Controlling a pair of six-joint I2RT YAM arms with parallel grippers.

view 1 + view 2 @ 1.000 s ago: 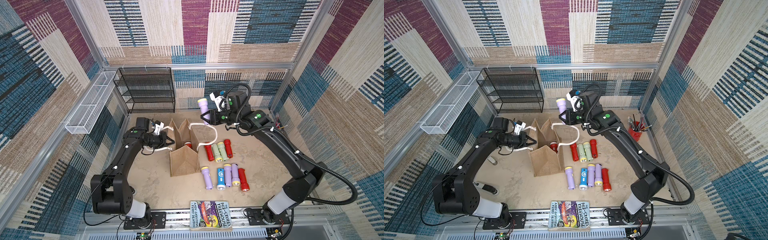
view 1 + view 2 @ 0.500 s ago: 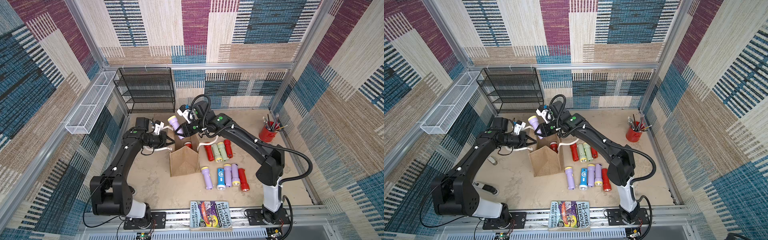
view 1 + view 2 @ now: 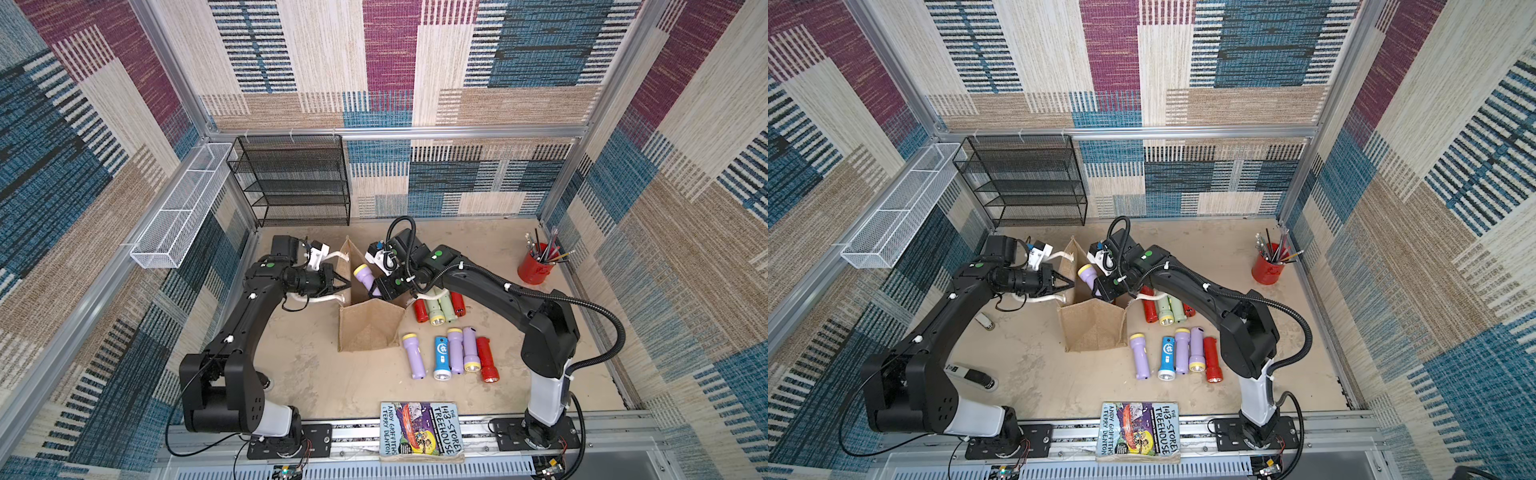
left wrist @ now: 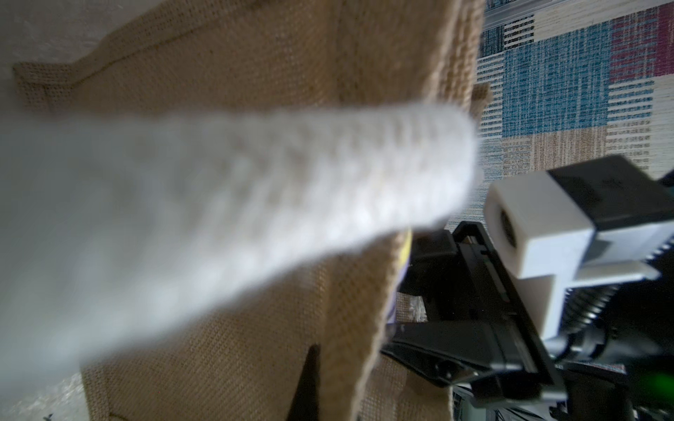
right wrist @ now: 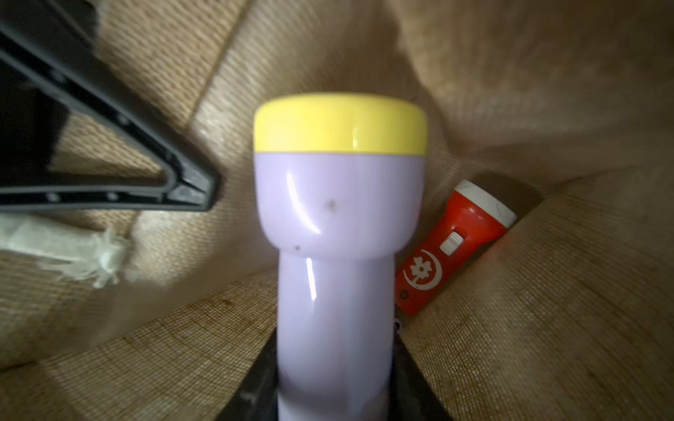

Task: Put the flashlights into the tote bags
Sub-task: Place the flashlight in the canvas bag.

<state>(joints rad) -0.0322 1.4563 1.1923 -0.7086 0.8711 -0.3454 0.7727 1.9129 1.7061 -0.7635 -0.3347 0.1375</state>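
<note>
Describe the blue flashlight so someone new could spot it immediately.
Find the tan burlap bag mid-table. On its side toward the right arm, five flashlights lie in a row. The blue flashlight is second from the bag, the only blue one, flanked by lilac ones.

Lilac flashlight (image 3: 365,277) over open burlap bag (image 3: 370,328)

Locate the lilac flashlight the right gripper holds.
In both top views the lilac flashlight sits in the right gripper, head angled into the burlap tote bag's open mouth, above a red flashlight inside.
</note>
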